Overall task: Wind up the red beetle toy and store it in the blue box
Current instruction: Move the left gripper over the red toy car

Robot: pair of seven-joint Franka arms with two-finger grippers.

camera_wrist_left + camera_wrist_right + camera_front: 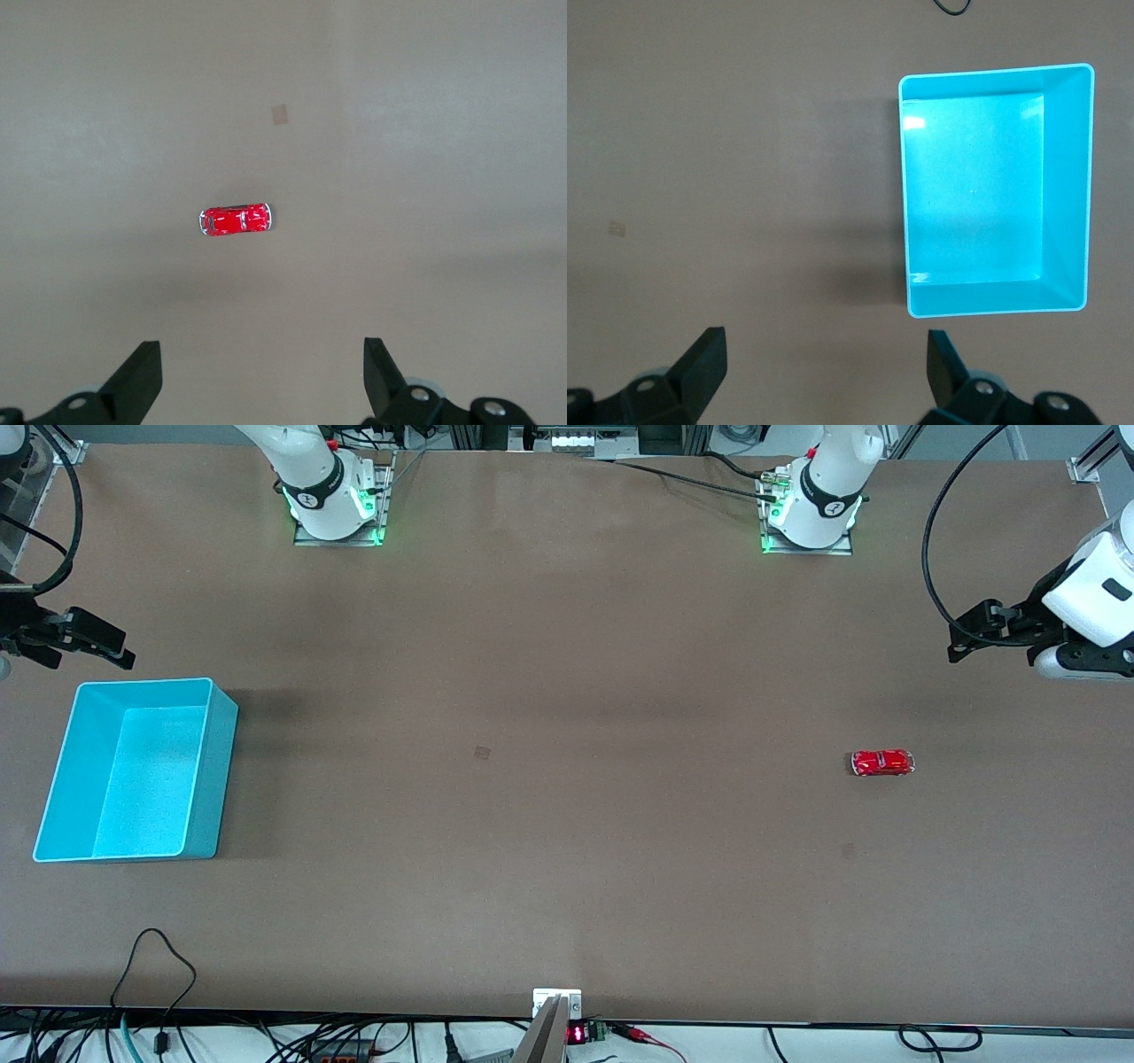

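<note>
On table: red beetle toy [882, 763] | near left end effector [966, 638], apart

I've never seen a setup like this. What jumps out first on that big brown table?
Two bright things stand out on the brown table: the blue box, open and empty, toward the right arm's end, and the tiny red beetle toy, alone toward the left arm's end. The left gripper hangs above the toy and the right gripper beside the box, both with jaws wide open.

Red beetle toy [882, 763] glossy red, silvery trim; blue box [213, 779] cyan, paler rim; table [567, 691] brown.
</note>
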